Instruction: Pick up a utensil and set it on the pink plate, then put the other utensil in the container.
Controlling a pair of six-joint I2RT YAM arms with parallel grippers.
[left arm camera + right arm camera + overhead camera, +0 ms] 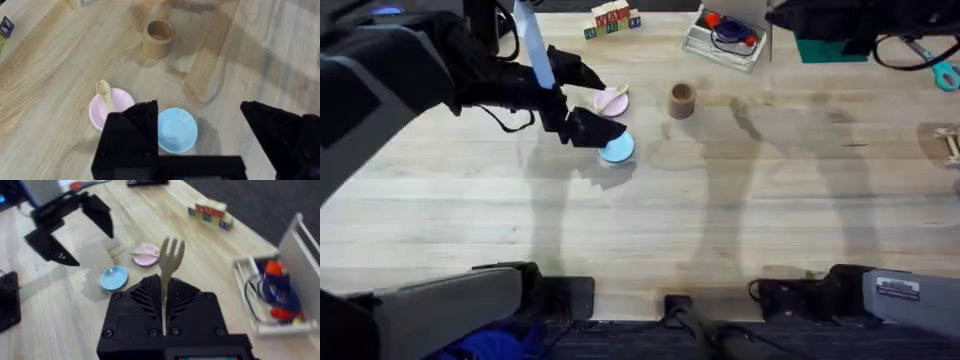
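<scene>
Right pincer (164,311) pinching one fork (169,262); left pincer (200,127) spread, one spoon (105,93) on pink plate (118,103)

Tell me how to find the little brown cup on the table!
Look at the far middle of the wooden table, where two small round plates sit together. Just to their right, standing alone, is the brown cup. Unlike the flat pink plate and blue plate, it is a tall, open-topped tan cylinder.

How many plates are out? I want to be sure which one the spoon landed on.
2. The pink plate lies nearer the brown cup and carries the spoon; the blue plate sits beside it, empty, between the left gripper's open fingers.
</scene>
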